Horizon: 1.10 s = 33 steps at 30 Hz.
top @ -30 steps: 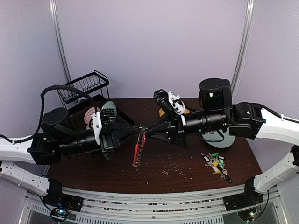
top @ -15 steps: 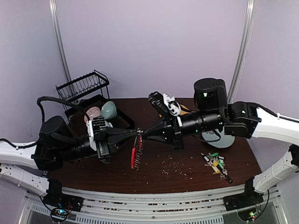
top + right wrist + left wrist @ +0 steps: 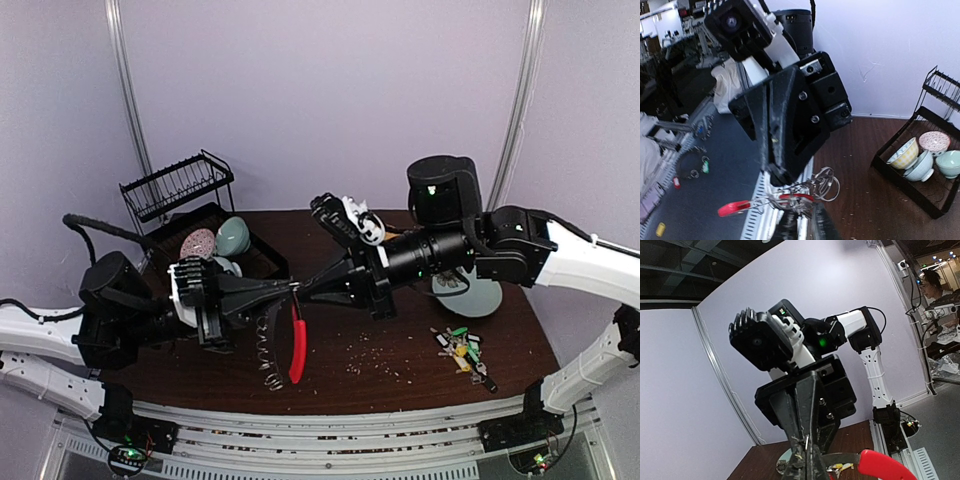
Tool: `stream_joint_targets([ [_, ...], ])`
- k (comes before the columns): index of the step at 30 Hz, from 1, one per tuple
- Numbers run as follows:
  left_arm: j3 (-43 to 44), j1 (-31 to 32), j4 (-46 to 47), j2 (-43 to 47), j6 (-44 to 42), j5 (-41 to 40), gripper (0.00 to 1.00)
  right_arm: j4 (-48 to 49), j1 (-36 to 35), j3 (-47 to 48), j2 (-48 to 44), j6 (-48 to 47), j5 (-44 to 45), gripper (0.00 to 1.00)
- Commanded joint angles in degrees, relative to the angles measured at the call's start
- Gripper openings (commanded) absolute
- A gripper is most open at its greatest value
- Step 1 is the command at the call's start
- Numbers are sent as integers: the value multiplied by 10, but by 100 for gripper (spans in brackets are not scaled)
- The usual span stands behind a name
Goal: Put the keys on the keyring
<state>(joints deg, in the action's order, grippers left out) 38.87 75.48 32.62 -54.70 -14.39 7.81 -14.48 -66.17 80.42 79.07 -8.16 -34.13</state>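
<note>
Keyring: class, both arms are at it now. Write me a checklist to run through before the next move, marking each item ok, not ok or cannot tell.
1. The left gripper is shut on the keyring: ok.
2. The right gripper is shut on the keyring, tip to tip with the left: ok.
3. The keyring hangs below both tips, red arc pointing down: ok.
4. The bottom of the keyring is clear of the table: cannot tell.
5. A loop is pried open to take a key: cannot tell, too small to see.
6. A key is in hand: not ok. The keys lie heaped on the table on the right side, with no gripper at them.
</note>
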Motion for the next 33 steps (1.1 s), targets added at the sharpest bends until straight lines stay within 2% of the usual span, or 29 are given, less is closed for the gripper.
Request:
stream_joint_targets([
  [1, -4, 4, 110, 8, 20, 28, 0, -39, 1, 2, 16, -10, 48, 27],
  [3, -5, 4, 100, 10, 20, 18, 0, -38, 2, -9, -6, -17, 64, 37],
  [7, -6, 4, 85, 9, 19, 14, 0, -23, 3, -23, -55, -31, 79, 41],
  [14, -10, 4, 80, 8, 23, -7, 0, 33, 3, -15, -90, -30, 50, 38],
  [17, -8, 4, 76, 8, 23, -16, 0, 78, -4, -21, -81, -18, 35, 39],
  [22, -9, 4, 73, 8, 24, -23, 0, 95, -13, -20, -62, -16, 27, 41],
  [27, -5, 4, 69, 3, 25, -28, 0, 96, -21, -10, -43, -11, 14, 33],
  [33, -5, 4, 65, 3, 27, -37, 0, 108, -23, -13, -36, -3, 13, 29],
])
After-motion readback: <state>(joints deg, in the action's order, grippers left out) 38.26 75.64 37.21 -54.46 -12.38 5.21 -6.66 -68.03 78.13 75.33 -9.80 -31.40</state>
